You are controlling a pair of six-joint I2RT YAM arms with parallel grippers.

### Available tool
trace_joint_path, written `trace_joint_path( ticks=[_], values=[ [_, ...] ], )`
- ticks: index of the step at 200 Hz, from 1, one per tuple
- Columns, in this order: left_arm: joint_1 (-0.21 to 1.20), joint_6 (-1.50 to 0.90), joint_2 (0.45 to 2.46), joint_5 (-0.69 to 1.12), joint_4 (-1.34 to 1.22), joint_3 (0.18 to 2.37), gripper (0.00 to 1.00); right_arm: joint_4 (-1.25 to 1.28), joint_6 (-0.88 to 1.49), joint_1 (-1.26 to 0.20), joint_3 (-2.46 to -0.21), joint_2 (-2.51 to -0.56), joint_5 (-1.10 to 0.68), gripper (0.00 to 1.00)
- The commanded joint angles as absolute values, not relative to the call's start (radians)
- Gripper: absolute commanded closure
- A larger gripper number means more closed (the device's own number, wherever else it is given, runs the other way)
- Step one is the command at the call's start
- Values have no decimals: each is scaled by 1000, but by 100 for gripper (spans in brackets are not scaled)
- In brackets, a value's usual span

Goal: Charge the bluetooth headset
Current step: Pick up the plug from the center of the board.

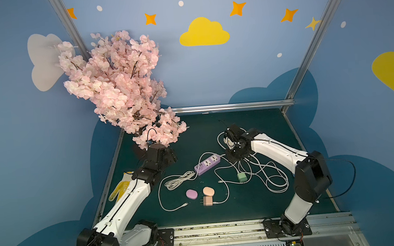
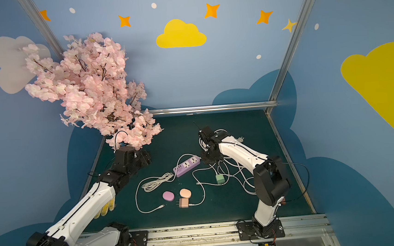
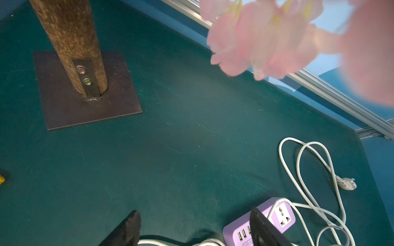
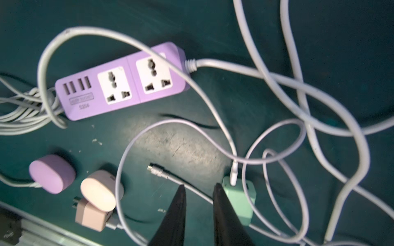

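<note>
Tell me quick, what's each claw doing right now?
Left claw: wide open, holding nothing.
Right claw: partly open, gripping nothing, poised over a white cable.

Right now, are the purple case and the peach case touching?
Apart. The right wrist view shows a strip of green mat between the purple case and the peach case; both top views show the same gap.

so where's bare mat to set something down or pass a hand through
Bare mat at the back, bordered by the tree base plate, the back rail and the power strip. Also a strip between the pink adapter and the front rail. Crowded: cable loops around the green adapter.
</note>
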State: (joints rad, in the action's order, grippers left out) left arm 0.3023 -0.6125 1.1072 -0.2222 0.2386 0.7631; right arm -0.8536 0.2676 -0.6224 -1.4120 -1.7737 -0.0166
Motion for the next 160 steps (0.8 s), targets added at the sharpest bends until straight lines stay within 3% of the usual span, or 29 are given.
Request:
trace_joint_path(
  ticks=[1,96,145,160],
  values=[
    [306,-599,1120,-202,267,811,20,-842,211,-618,-1466,-1859,28,72],
    [310,-600,1138,-132,292,838,21,-773,154,-591,-1534,-2033,-2,71],
    [327,-616,1126,-43,289,854,21,-698,125,-588,-1506,-2006,-31,100],
    [339,-626,1113,-19,276,851,21,-687,119,-588,-1500,-1973,-25,100]
  ],
)
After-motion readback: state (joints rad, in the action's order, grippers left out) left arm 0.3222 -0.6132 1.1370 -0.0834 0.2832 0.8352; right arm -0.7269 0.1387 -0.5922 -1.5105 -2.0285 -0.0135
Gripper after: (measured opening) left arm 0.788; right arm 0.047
